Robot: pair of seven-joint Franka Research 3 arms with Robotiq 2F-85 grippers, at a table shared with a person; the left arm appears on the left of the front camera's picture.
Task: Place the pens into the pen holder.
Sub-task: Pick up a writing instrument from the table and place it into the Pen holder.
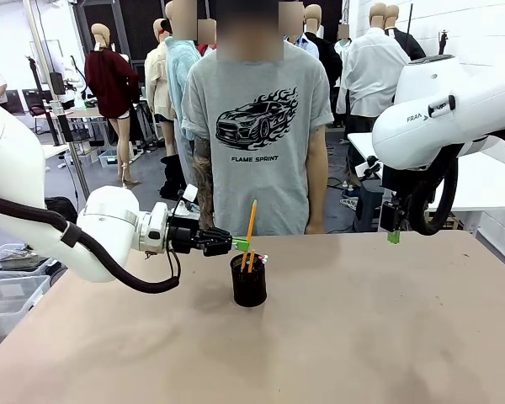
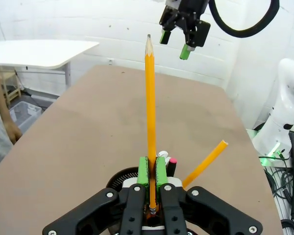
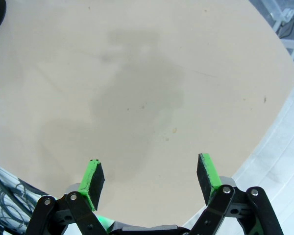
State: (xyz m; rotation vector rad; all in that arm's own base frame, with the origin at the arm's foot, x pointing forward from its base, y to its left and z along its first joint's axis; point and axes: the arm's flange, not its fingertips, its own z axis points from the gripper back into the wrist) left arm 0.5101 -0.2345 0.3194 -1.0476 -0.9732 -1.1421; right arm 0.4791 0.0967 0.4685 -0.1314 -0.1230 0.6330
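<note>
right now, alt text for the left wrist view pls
The left gripper is shut on a yellow pencil pointing up, just above the black mesh pen holder. Beyond, over the brown table, hangs the open right gripper.

Tan table [image 1: 362, 337] is carrying just the black mesh pen holder [image 1: 249, 286], sitting left of centre toward the far edge, pens [image 1: 251, 257] standing inside it.

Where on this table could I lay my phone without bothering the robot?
The near half of the table is bare, as is the right side below the open right gripper. It is crowded around the pen holder, where the left gripper pinches a pencil.
</note>
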